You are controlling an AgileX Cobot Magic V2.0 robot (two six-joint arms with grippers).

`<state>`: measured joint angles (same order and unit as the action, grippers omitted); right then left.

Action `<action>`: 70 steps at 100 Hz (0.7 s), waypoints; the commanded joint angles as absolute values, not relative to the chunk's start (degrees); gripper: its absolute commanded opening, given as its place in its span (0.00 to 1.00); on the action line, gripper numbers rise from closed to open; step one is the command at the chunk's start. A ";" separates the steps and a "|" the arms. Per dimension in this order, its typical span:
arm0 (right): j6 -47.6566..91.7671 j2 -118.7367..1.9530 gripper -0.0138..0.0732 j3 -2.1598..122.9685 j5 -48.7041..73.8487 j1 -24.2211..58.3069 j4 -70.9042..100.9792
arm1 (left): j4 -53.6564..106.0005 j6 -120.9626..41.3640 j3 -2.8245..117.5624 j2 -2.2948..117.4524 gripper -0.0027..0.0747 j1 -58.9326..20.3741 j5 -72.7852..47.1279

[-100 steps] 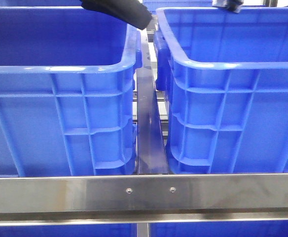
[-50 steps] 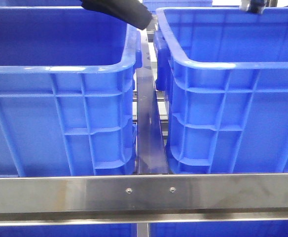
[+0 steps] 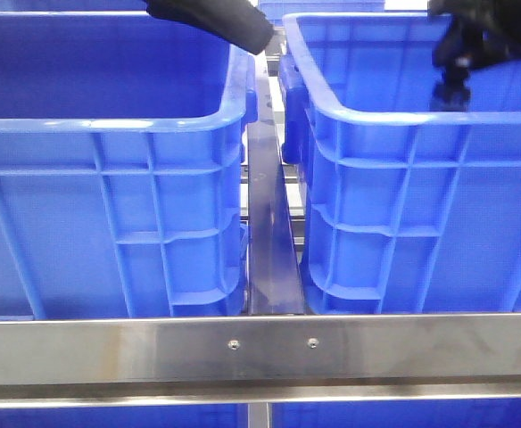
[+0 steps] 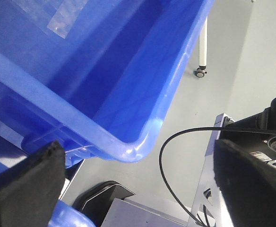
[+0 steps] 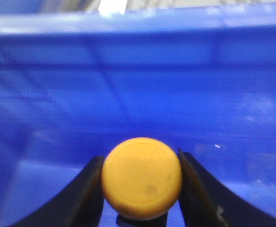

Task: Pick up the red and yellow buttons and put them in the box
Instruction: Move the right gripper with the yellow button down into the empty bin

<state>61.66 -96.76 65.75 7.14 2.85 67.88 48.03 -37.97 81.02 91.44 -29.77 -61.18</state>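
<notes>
Background: a steel rail (image 3: 260, 348) runs across the front view, and a narrow metal bar (image 3: 269, 241) runs away from it between two blue crates; in the left wrist view a pale grey floor (image 4: 251, 61) shows beyond them.
Left crate (image 3: 109, 196): large, deep, blue, with ribbed outer walls and a thick rounded rim; it stands left of the bar.
Box (image 3: 421, 205): the right blue crate, of the same make, just beside the bar on its other side.
Left tool (image 4: 138, 189): spread wide, its two dark pads at the edges of its wrist view with nothing between them; a crate corner, the floor and a black cable (image 4: 176, 156) show through the gap. In the front view the dark left arm (image 3: 211, 18) sits above the left crate's far right corner.
Right tool (image 5: 140, 182): pinching the button, one dark finger touching each side; in the front view it hangs over the box's far right part.
Button (image 5: 141, 177): a round, flat-topped, orange-yellow disc, held above the box interior, whose blue walls fill the right wrist view.
</notes>
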 commanded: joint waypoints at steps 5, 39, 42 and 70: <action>62.14 -96.80 0.36 67.90 3.87 2.56 68.86 | 50.94 -38.19 82.84 89.19 0.81 -30.31 -60.20; 62.14 -101.77 0.36 72.21 3.05 3.13 68.92 | 50.44 -38.19 82.84 89.19 0.81 -30.31 -59.58; 62.14 -101.99 0.36 72.42 3.04 3.13 68.92 | 50.44 -38.19 82.84 89.19 0.81 -30.31 -59.55; 62.14 -102.77 0.36 72.48 4.03 3.13 68.92 | 50.44 -38.19 82.84 89.19 0.81 -30.31 -59.55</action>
<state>61.66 -105.63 70.39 4.57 3.07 68.55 47.33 -37.97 81.02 91.44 -29.77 -60.68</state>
